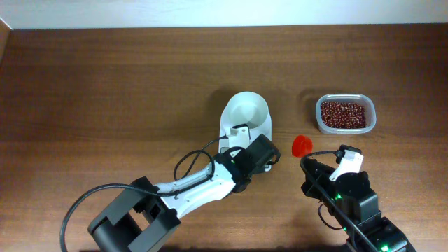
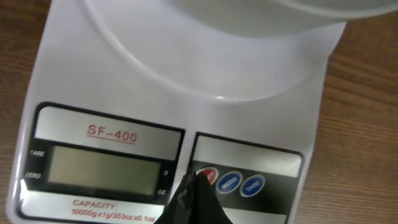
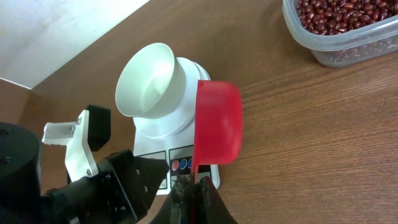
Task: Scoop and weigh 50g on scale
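Observation:
The white scale (image 1: 238, 133) carries an empty round white bowl (image 1: 246, 110) and shows close up in the left wrist view, its grey display (image 2: 102, 169) blank. My left gripper (image 2: 194, 177) is shut, its tip at the red button (image 2: 209, 176) beside two blue ones. The red-brown beans (image 1: 343, 113) lie in a clear tub (image 1: 373, 117) at the right. My right gripper (image 3: 193, 182) is shut on the handle of a red scoop (image 3: 217, 121), which hangs just right of the scale. No beans show in the scoop (image 1: 302, 145).
The left arm (image 1: 189, 189) and its black cable stretch from the table's front toward the scale. The right arm (image 1: 353, 199) stands at the front right. The tub (image 3: 348, 46) sits far right of the bowl (image 3: 149, 81). Brown wooden tabletop lies all around.

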Robot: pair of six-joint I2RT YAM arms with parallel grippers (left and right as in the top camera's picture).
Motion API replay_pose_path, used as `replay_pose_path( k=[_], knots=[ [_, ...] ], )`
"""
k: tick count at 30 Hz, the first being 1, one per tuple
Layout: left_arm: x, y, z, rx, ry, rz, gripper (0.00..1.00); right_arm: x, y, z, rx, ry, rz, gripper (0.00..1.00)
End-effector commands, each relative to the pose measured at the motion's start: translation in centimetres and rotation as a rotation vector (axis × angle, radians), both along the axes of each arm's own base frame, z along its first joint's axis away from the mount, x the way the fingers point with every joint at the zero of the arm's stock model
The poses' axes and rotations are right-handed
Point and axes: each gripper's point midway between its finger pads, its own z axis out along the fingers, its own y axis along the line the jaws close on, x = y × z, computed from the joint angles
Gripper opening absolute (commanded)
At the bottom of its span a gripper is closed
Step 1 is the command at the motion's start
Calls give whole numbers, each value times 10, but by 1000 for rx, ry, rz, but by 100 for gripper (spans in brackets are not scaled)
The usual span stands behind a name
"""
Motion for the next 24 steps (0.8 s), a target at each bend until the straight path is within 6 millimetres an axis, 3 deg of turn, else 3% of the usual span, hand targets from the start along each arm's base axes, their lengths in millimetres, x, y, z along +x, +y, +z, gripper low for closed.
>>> replay_pose_path(
  k=[1, 24],
  knots=[
    [4, 0, -5, 11, -11, 16, 0, 2, -3, 6, -6, -22, -14, 4],
    [1, -12, -17, -28, 25, -10, 0, 2, -3, 6, -6, -22, -13, 4]
  ],
)
